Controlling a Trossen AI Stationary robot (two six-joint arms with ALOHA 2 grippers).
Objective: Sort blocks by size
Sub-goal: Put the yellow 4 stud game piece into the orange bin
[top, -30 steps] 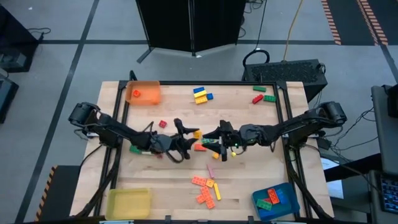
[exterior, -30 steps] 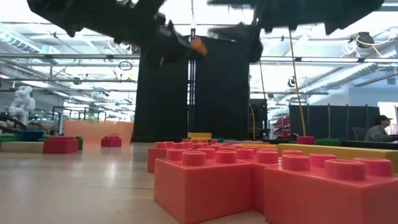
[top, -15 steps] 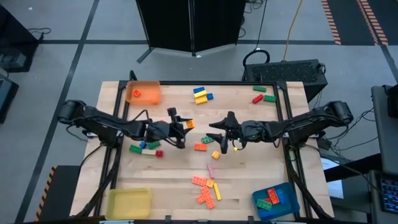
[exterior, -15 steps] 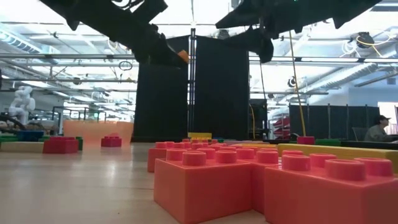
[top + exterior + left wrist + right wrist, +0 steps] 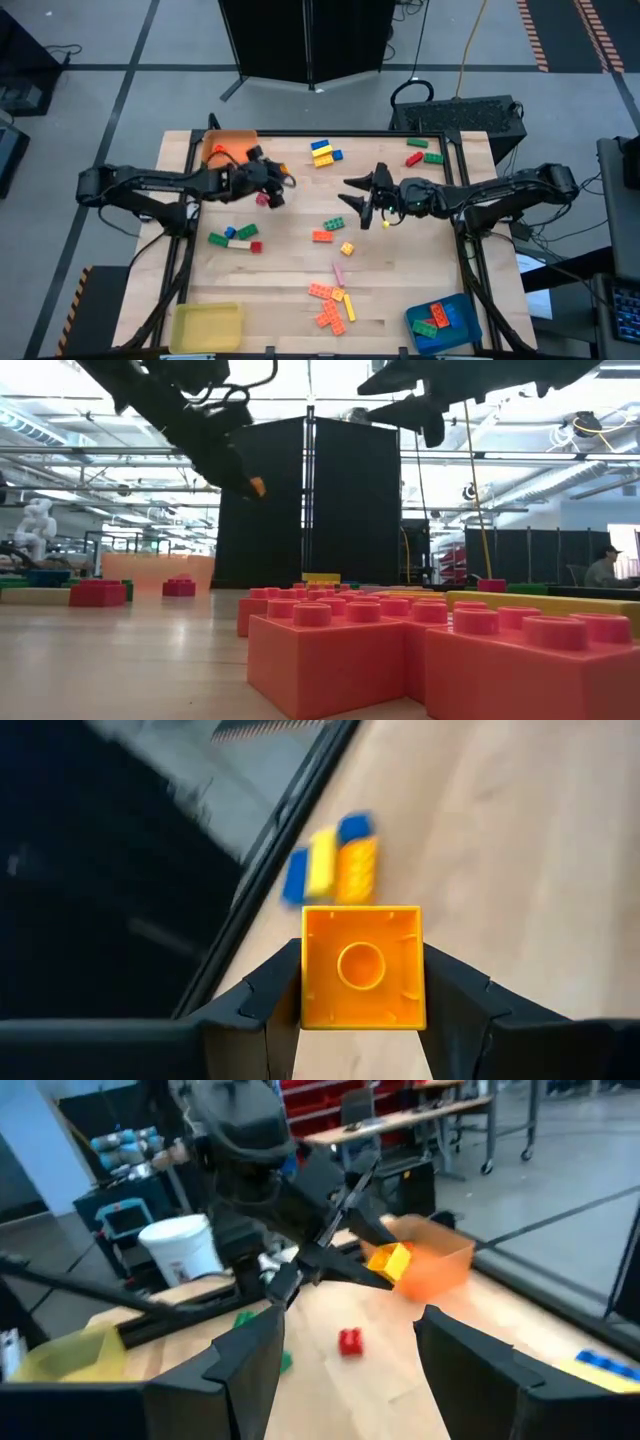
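**Left gripper carries an orange block near the orange tray**

The left gripper [image 5: 278, 183] is clamped on a small orange square block [image 5: 361, 967], its two fingers [image 5: 268, 988] pressed against opposite sides, the hollow underside facing the wrist camera. In the high view it sits at about ten o'clock from the table's centre, just beside the orange tray [image 5: 232, 149] at the eleven o'clock corner. A red block [image 5: 262, 199] lies on the wood just beneath it.

The right gripper [image 5: 364, 203] hangs above the table near centre, slightly toward two o'clock, its fingers spread apart and holding nothing.

The other blocks lie scattered: a blue and yellow cluster [image 5: 324, 152] at twelve o'clock, red and green ones [image 5: 424, 153] at one o'clock, a green, blue and red group [image 5: 233, 236] at nine o'clock, and an orange bunch [image 5: 331, 305] at six o'clock. More sit in the blue tray [image 5: 443, 322] at five o'clock. The yellow tray [image 5: 207, 326] is at seven o'clock.
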